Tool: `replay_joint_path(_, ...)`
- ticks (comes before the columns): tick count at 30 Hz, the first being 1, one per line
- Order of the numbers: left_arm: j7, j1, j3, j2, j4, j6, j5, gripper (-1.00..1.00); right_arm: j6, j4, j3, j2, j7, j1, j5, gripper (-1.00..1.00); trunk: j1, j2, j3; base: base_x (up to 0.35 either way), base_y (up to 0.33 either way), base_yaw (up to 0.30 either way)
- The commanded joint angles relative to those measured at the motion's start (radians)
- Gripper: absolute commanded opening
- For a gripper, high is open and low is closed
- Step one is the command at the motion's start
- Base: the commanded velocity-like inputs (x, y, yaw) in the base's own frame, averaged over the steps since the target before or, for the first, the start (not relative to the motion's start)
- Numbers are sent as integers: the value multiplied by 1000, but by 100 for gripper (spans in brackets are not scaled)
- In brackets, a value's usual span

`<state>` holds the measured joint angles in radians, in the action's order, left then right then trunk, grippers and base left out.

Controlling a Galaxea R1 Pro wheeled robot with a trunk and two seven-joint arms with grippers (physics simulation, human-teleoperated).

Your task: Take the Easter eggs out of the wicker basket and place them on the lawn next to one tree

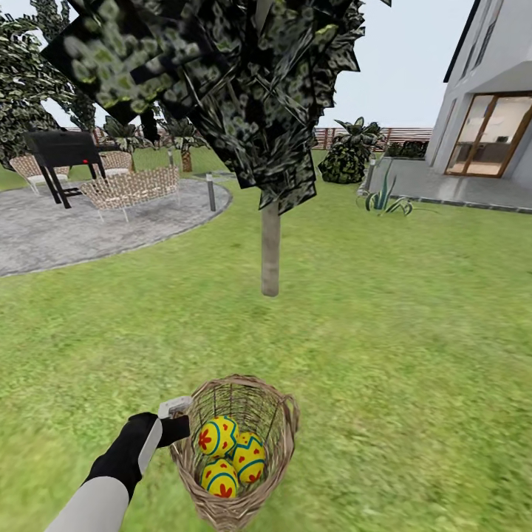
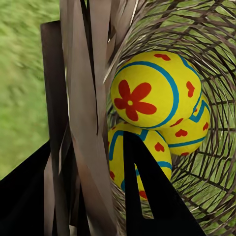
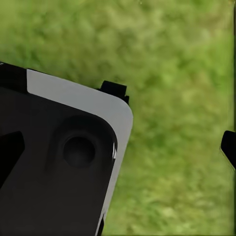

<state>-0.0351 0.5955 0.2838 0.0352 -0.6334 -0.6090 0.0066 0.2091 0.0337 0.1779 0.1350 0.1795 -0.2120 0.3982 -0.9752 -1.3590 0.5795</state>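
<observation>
Three yellow, blue-banded Easter eggs (image 1: 230,457) in tan wicker basket (image 1: 275,473).

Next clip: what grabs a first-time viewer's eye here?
Three yellow Easter eggs sit in the wicker basket low in the head view, the left gripper clamped on its rim. Just beyond stands the tree on the lawn.

Our head cam looks forward and down across the lawn (image 1: 414,310): tree (image 1: 270,251) at 12 o'clock mid-range, wicker basket (image 1: 277,414) at 6, close. Our left wrist cam sits right at the basket's rim, looking inside; both share the basket and Easter eggs (image 2: 147,91). Our right wrist cam faces grass, close.
</observation>
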Motion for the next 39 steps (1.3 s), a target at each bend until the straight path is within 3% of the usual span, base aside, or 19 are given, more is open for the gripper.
replay_joint_path(1, 0, 0, 0, 0, 0, 0, 7, -100, 1, 0, 0, 0, 0, 0, 0, 100, 0, 0, 0, 323, 0, 0)
replay_joint_path(9, 0, 0, 0, 0, 4, -2, 8, -100, 3, -2, 0, -4, 2, 0, 1, 100, 0, 0, 0, 323, 0, 0)
replay_joint_path(12, 0, 1, 0, 3, 7, -2, 9, -100, -3, -9, 0, -27, 11, 0, 1, 100, 0, 0, 0, 323, 0, 0)
replay_joint_path(14, 0, 0, 0, 4, 3, -2, 9, -100, -17, -27, 1, -27, 16, -14, 0, 100, 0, 0, 0, 323, 0, 0)
replay_joint_path(15, 0, 1, 0, 4, 1, -3, 9, -100, -70, -69, 2, -26, 18, -52, -2, 100, 0, 0, 0, 323, 0, 0)
replay_joint_path(16, 0, 1, 0, 4, 0, -3, 9, -100, -171, -129, 4, -26, 17, -98, -3, 100, 0, 0, 0, 323, 0, 0)
replay_joint_path(18, 0, 1, 0, 3, 0, -4, 9, -100, -515, -335, 7, -27, 21, -216, -6, 100, 0, 0, 0, 323, 0, 0)
replay_joint_path(19, 0, 1, 0, 4, 0, -4, 9, -100, -644, -464, 9, -28, 27, -251, -6, 100, 0, 0, 0, 323, 0, 0)
replay_joint_path(20, 0, 1, 0, 6, -1, -4, 9, -100, -715, -630, 9, -31, 34, -274, -7, 100, 0, 0, 0, 323, 0, 0)
replay_joint_path(21, 0, 1, 0, 7, -1, -4, 9, -100, -736, -744, 9, -35, 38, -281, -7, 100, 0, 0, 0, 323, 0, 0)
replay_joint_path(23, 0, 0, -1, 10, -2, -5, 9, -100, -739, -896, 8, -72, 38, -287, -7, 100, 0, 0, 0, 323, 0, 0)
replay_joint_path(24, 0, 1, -1, 11, -3, -6, 9, -100, -731, -915, 7, -80, 38, -288, -7, 100, 0, 0, 0, 323, 0, 0)
replay_joint_path(29, 1, 1, -1, 11, -3, -6, 8, -100, -560, -902, 4, -88, 37, -276, -4, 100, 0, 0, 0, 323, 0, 0)
replay_joint_path(39, 1, 1, -1, 9, -3, -8, 8, -100, -553, -897, 6, -86, 37, -275, -5, 100, 0, 0, 0, 323, 0, 1)
